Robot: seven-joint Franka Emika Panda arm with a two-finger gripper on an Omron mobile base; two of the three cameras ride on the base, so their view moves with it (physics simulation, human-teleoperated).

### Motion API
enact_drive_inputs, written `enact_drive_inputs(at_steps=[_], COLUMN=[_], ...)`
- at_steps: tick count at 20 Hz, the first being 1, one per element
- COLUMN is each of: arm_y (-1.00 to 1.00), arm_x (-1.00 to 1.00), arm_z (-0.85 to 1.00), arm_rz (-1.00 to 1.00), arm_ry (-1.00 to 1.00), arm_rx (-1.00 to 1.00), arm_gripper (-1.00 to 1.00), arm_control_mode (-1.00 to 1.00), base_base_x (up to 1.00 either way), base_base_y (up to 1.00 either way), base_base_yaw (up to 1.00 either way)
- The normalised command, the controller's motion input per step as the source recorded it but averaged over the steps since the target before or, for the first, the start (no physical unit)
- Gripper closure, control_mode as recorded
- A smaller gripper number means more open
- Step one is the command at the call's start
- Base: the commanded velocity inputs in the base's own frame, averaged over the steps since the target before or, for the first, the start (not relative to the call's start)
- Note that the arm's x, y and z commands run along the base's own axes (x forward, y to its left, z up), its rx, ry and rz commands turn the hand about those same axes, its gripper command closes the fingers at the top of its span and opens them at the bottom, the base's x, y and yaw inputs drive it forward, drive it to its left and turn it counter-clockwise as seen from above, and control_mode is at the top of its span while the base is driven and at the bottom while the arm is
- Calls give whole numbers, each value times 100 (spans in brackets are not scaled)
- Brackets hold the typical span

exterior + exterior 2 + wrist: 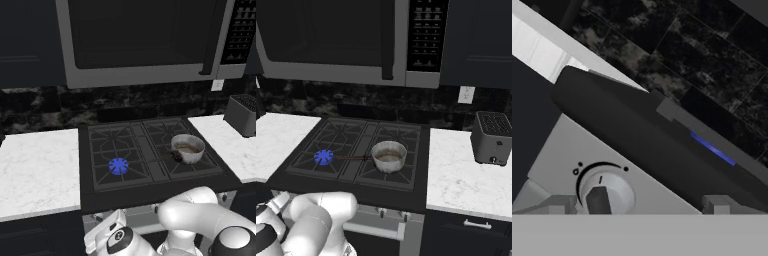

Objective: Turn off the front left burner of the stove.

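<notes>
The front left burner [118, 166] is lit blue; the gripper [641, 204], jaws spread apart, faces a knob [607, 192] to grasp it.

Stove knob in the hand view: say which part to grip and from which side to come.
Grip the round white knob by its dark raised bar, one finger on each side, coming straight at the silver front panel of the stove. It stands out from the flat panel, and the tool, open, already straddles it off-centre, so likely shift sideways first. The front left burner burns blue.
</notes>
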Motion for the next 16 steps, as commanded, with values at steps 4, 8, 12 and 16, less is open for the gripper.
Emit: enact_drive_inputs(at_steps=[4,8,12,16], arm_y=[6,15,13,1], arm_x=[13,0,0,19], arm_z=[-17,-36,-29,-6], arm_rz=[0,0,0,0], arm_ry=[0,0,-3,-1], arm_rx=[0,-1,-1,0], arm_gripper=[-100,-100,-100,-100], arm_control_mode=[-100,-100,-100,-100], base_base_x=[0,0,0,0], base_base_y=[0,0,0,0], base_base_yaw=[0,0,0,0])
